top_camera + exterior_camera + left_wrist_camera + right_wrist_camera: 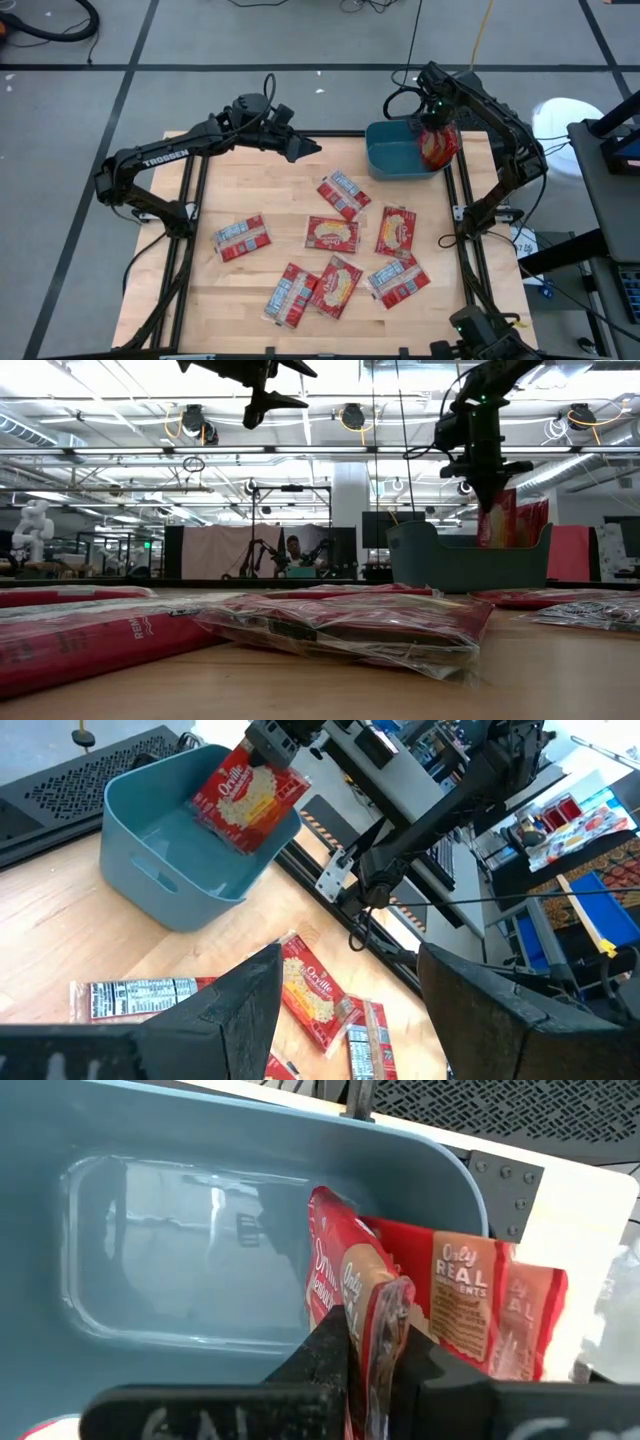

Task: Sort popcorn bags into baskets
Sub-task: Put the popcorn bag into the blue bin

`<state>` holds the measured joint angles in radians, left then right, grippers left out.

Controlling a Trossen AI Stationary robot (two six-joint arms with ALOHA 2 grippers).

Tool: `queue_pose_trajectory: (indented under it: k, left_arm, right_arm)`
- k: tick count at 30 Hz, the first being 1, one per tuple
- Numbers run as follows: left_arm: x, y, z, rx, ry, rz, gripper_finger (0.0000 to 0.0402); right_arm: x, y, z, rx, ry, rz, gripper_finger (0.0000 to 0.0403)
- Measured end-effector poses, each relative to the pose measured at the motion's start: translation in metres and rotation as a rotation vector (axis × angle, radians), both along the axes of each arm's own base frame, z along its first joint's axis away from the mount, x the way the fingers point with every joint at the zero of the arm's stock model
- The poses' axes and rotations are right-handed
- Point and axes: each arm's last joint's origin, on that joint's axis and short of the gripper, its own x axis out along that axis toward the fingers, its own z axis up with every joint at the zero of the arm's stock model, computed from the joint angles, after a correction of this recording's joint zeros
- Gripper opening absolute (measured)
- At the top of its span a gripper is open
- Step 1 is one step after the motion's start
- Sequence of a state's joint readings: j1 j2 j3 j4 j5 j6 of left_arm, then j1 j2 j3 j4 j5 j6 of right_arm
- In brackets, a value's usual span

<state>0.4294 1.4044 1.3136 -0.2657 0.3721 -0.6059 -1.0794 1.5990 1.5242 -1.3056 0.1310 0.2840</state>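
Observation:
My right gripper [432, 122] is shut on the top edge of a red popcorn bag [439, 148]. The bag hangs upright over the right end of the teal basket [392, 160]. In the right wrist view the dark fingers [330, 1345] pinch the bag [460, 1305] above the basket's bare floor [180, 1260]. The low view shows the bag [512, 520] dipping behind the basket's wall [450, 560]. My left gripper [303, 150] hovers open above the table's back edge, left of the basket, holding nothing. Several more popcorn bags [331, 234] lie flat on the table.
The loose bags spread across the middle and front of the wooden table [250, 180], one off to the left [242, 238]. The basket stands at the back right corner beside the black frame rail [452, 190]. Cables and equipment lie right of the table.

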Motion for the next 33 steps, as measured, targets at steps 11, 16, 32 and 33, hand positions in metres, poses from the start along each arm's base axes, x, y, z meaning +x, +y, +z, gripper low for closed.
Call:
queue_pose_trajectory:
  k: [11, 16, 32, 33]
  left_arm:
    - [0.0, 0.0, 0.0, 0.001, 0.0, 0.0, 0.0234]
    - [0.0, 0.0, 0.0, 0.001, 0.0, 0.0, 0.0234]
    - [0.0, 0.0, 0.0, -0.001, 0.001, 0.001, 0.0234]
    - [0.0, 0.0, 0.0, -0.001, 0.001, 0.0, 0.0234]
  right_arm:
    - [-0.001, 0.001, 0.0, 0.014, 0.007, 0.001, 0.0016]
    - [-0.002, 0.004, -0.015, 0.053, 0.027, -0.015, 0.0022]
    - [-0.002, 0.008, -0.024, 0.024, 0.071, -0.022, 0.0072]
    - [-0.002, 0.008, -0.024, 0.019, 0.076, -0.023, 0.0077]
